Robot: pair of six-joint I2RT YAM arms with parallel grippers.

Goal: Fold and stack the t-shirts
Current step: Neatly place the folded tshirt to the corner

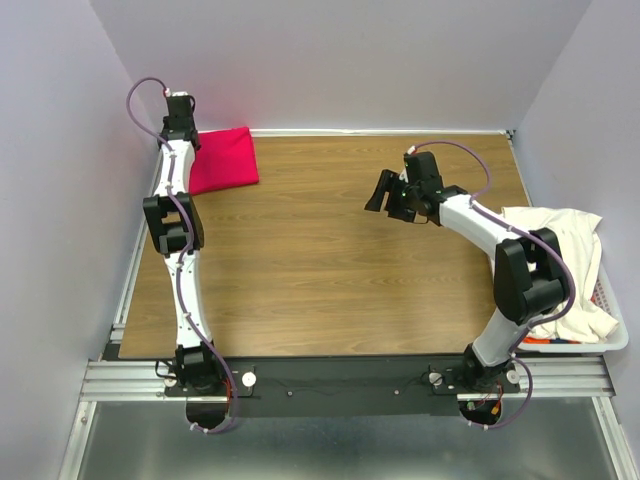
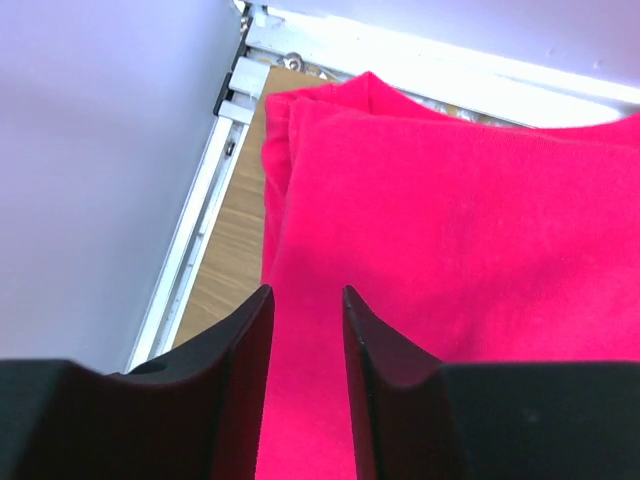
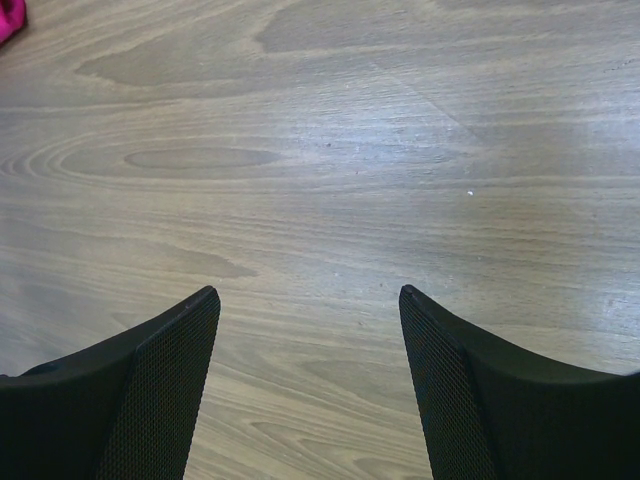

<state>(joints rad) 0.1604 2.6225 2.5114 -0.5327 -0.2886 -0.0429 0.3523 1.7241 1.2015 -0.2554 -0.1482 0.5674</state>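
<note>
While its two smooth black fingers stood only narrowly apart with nothing visibly pinched between them, the left gripper (image 2: 307,295) hung low over the bright crimson-red t-shirt (image 2: 450,230). The red cloth showed through the slim gap. That soft, fuzzy shirt lay folded into a rough rectangle, its layered edges stepped along the left side, in the far left corner of the brown wood-grain table (image 1: 320,260). Just beside the shirt ran a pale metal rail (image 2: 200,230), and beyond that rose a plain lavender wall (image 2: 90,150).

The right gripper (image 3: 308,295) was spread wide and held nothing. Its black fingers, faced with a fine mesh-like texture, were poised above bare streaked wood right of the table's middle, well apart from the red shirt. Only a sliver of crimson showed at the upper left corner of the right wrist view.

Farther right, at the table's edge, the cream-white t-shirt (image 1: 555,240) lay crumpled and unfolded, draped in loose wrinkles over the white plastic slatted laundry basket (image 1: 615,335), partly behind the right arm's dark elbow.
</note>
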